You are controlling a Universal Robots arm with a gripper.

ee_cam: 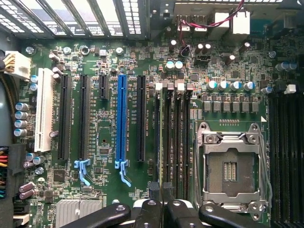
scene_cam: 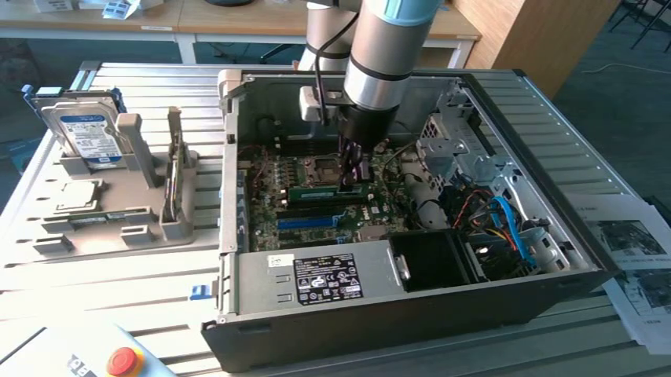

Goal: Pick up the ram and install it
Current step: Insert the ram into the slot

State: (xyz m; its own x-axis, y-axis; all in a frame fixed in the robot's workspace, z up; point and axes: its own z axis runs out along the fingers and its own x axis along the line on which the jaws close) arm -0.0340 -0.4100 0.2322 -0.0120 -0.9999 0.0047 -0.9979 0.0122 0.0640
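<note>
The arm reaches down into the open case (scene_cam: 587,259), which lies on its side on the slatted table (scene_cam: 137,78). The gripper (scene_cam: 353,179) is low over the motherboard (scene_cam: 273,196), just near of the CPU socket (scene_cam: 327,166). Its jaws are nearly closed and pinch the ram (scene_cam: 320,192) by its upper edge, close to the end toward the exterior view's right. The ram stands on edge, level, along a memory slot between the socket and the blue slot (scene_cam: 309,222), which lies nearer. Whether it is fully seated cannot be told.

In the wrist view the gripper (ee_cam: 162,194) shows two dark fingertips (ee_cam: 155,191) close together over the black memory slots (ee_cam: 176,142), beside the CPU socket (ee_cam: 230,166). The blue slot (ee_cam: 121,123) is a few slots further off.

The power supply (scene_cam: 314,279) fills the near side of the case. To the exterior view's left a grey holder (scene_cam: 126,212) carries an upright hard drive (scene_cam: 86,135). A red button (scene_cam: 124,361) sits at the near left corner, and papers (scene_cam: 629,243) lie to the exterior view's right of the case.
</note>
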